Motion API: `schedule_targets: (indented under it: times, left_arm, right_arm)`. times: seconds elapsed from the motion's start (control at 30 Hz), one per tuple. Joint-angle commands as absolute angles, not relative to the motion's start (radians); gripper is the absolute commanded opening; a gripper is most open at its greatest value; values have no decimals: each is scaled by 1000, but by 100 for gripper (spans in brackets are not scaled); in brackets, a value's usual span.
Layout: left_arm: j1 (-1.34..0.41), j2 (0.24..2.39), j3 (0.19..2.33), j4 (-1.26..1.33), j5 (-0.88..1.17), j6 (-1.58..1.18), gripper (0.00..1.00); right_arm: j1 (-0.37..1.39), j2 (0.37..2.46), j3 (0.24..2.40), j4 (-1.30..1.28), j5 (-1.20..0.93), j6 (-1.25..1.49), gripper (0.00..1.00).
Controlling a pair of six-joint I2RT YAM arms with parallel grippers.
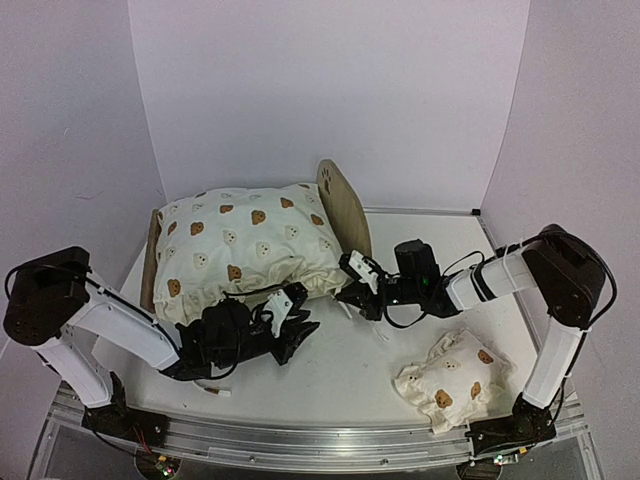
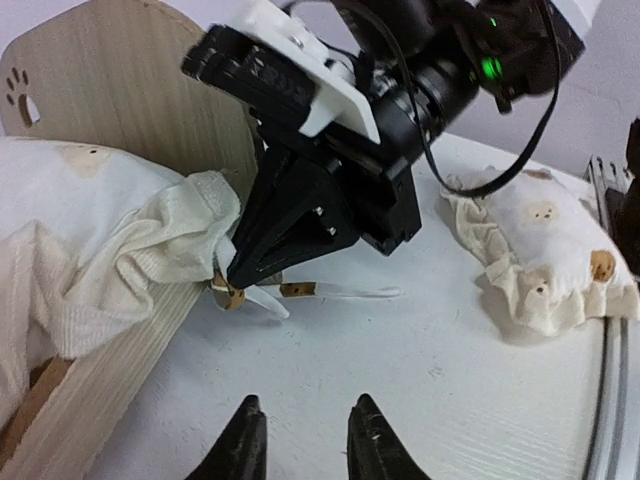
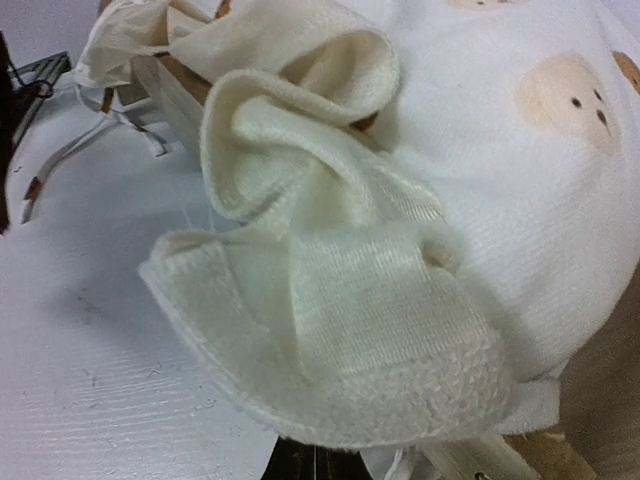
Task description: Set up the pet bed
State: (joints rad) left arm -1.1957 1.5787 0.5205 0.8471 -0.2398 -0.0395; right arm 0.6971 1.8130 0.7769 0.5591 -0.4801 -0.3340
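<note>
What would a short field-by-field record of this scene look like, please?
pet bed: light-wood frame on the table, with a paw-cutout headboard
cushion: large, bear print, lying on the bed frame, ruffled corner hanging over the side rail
pillow: small, bear print, on the table near the right arm's base, apart from the bed
ties: loose on the table beside the cushion's corner
right claw: shut, tips at that corner by the ties; unclear whether it grips one
left claw: open, empty, facing the right claw
</note>
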Motion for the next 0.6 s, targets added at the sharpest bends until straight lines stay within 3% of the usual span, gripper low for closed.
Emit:
schedule_targets:
  times: [0.0,0.27,0.57]
  left_arm:
    - [-1100,1671,606,924,-27,293,27]
    - [-1012,1842,761,925,54,506,40]
    - [-967,1881,832,845,181,574,30]
  right_arm:
    - [664,1824,898,377,-822,-464,0]
    - [650,1851,987,240,-876,-537,0]
    - [644,1855,996,218,-887,-552,0]
